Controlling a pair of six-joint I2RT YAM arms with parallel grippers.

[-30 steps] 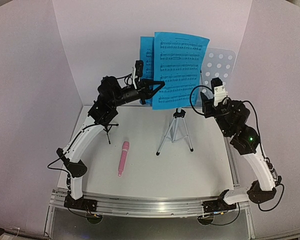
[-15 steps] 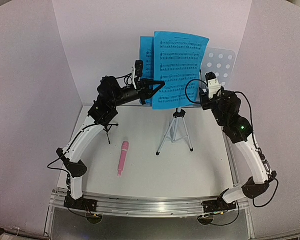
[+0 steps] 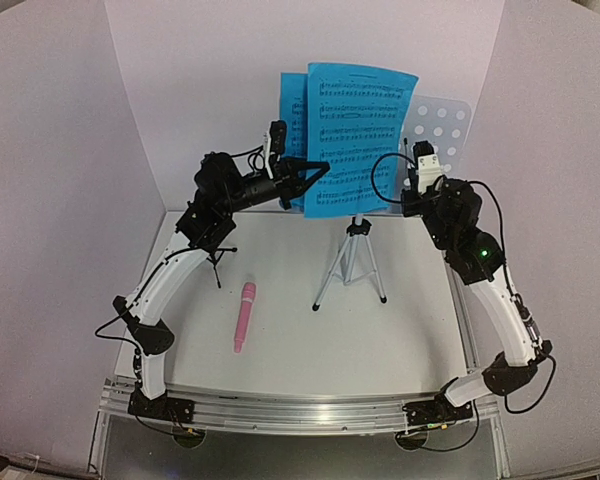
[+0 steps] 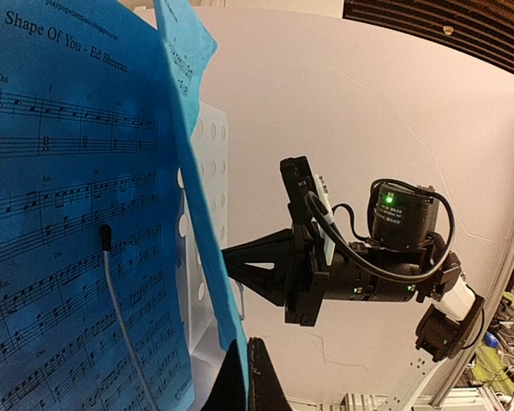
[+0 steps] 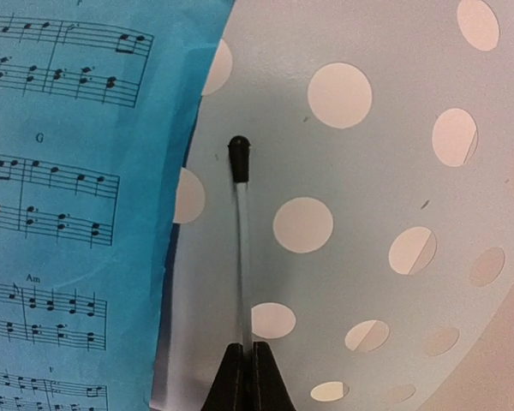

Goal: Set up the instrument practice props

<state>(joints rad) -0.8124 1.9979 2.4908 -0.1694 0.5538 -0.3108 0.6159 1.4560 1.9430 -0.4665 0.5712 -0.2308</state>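
The pale blue perforated music stand [image 3: 438,128] stands on its silver tripod [image 3: 352,262] at the back. Two bright blue music sheets rest on it: a front sheet [image 3: 358,135] and one behind on the left [image 3: 292,105]. My left gripper [image 4: 244,377] is shut on the front sheet's left edge [image 4: 197,171], seen edge-on. My right gripper [image 5: 247,377] is shut on the stand's thin black-tipped wire page holder [image 5: 240,214], right of the sheet [image 5: 68,214]. The pink microphone [image 3: 245,315] lies on the table. The small black tripod mic holder [image 3: 217,258] stands under my left arm.
Pale walls close in the white table [image 3: 410,340] on the left, back and right. A second wire page holder [image 4: 120,300] lies across the rear sheet [image 4: 60,214]. My right arm [image 4: 368,265] reaches in beside the stand.
My right arm has moved in toward the stand and its gripper has closed on the wire page holder. The left arm and the sheets have not moved.
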